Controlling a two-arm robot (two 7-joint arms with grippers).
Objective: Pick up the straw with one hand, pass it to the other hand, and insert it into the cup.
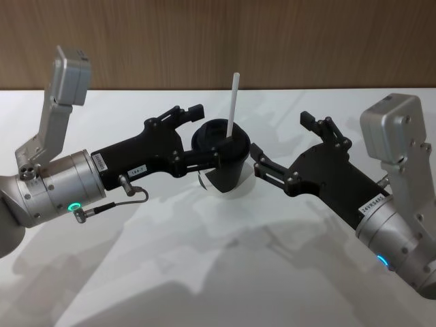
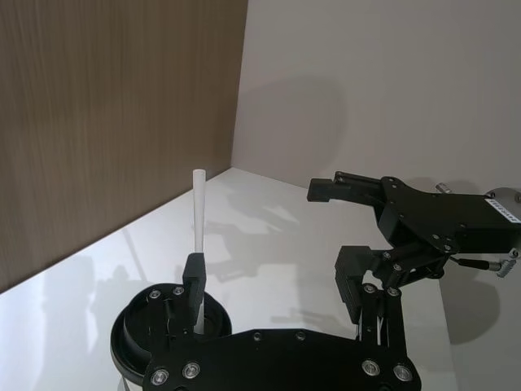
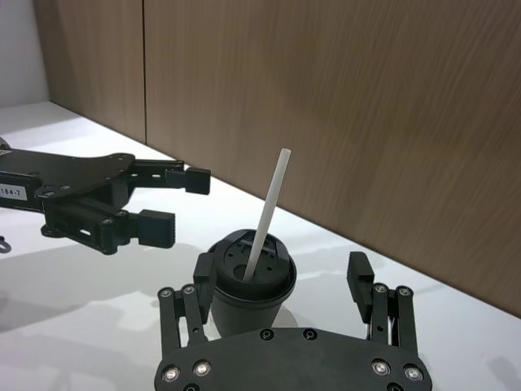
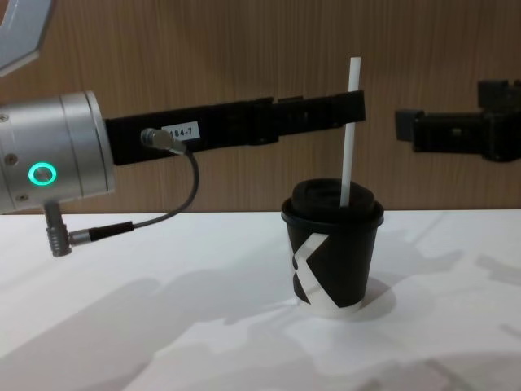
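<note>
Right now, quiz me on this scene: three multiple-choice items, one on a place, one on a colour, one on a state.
1. Where is the straw?
A. Lying on the table
B. Standing in the cup, through its lid
C. Clamped in the right claw

2. What colour is the lid?
A. White
B. Black
C. Green

3. What state is the right claw in?
A. Open, holding nothing
B. Shut on the straw
C. Shut on the cup

Answers:
1. B: the chest view shows the straw rising out of the lid.
2. B: the right wrist view shows a black lid.
3. A: in the head view its fingers are spread, beside the cup and apart from it.
</note>
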